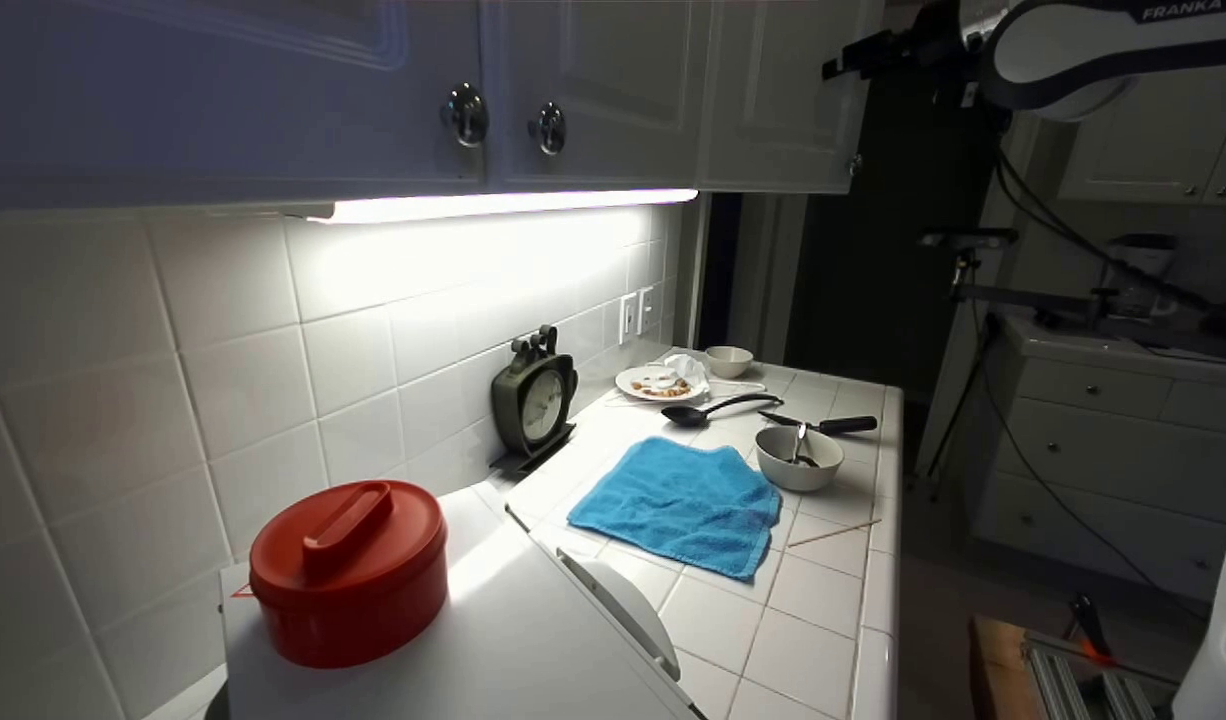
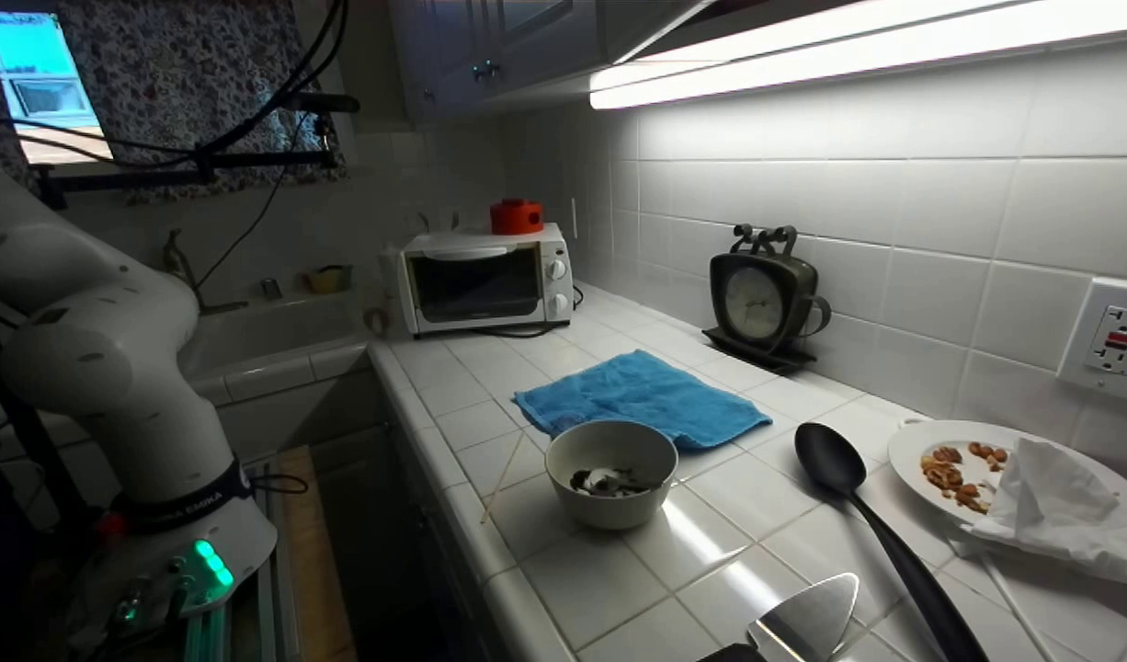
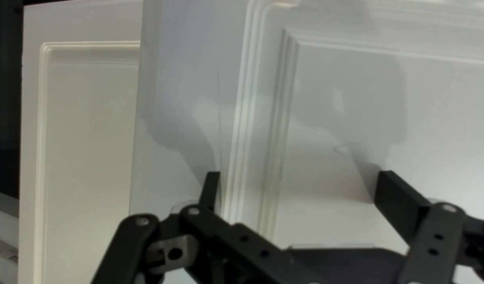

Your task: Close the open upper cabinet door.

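Note:
The upper cabinet door [image 1: 788, 100] is a white framed panel at the far end of the upper cabinets in an exterior view. Its small round knob [image 1: 855, 165] sits near its lower outer corner. In the wrist view the door panel [image 3: 329, 118] fills the middle and right, and its edge overlaps a paler panel behind it. My gripper [image 1: 835, 68] is at the door's outer side, high above the knob. In the wrist view the gripper [image 3: 299, 179] is open with nothing between its fingers. Its fingertips are at or very near the door face; contact cannot be told. The knob is out of the wrist view.
Two shaded doors with side-by-side knobs [image 1: 550, 128] adjoin, above a lit light tube [image 1: 513, 205]. Below, the tiled counter holds a blue towel [image 2: 637, 395], a bowl [image 2: 609, 515], a scale-like clock [image 2: 761, 294] and a white toaster oven [image 2: 554, 241]. A paler panel [image 3: 92, 138] stands behind.

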Action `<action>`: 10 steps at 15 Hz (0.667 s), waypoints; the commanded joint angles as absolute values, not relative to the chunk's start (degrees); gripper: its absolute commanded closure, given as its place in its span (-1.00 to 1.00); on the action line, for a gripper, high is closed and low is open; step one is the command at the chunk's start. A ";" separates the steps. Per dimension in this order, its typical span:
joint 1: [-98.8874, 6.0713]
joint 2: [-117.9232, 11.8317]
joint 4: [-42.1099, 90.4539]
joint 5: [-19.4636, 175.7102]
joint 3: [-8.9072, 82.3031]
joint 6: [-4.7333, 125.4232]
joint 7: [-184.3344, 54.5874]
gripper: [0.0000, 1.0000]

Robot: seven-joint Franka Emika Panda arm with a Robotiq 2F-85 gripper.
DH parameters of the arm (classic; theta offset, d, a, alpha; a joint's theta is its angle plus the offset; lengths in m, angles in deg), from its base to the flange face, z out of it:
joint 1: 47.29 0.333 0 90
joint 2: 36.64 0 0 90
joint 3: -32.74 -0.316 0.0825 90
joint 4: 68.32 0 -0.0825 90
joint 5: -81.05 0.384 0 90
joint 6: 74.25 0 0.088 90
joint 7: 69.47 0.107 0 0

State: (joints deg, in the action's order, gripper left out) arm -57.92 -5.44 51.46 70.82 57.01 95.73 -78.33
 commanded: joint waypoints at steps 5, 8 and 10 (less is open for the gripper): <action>-46.84 -5.95 49.57 77.17 65.51 97.54 -88.83 -1.00; -40.82 -5.56 48.33 76.53 70.55 97.81 -90.81 -1.00; -37.55 -5.30 47.47 76.21 73.46 97.86 -91.85 -1.00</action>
State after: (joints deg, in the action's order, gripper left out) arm -42.36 -5.38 49.45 74.87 69.54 97.22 -88.67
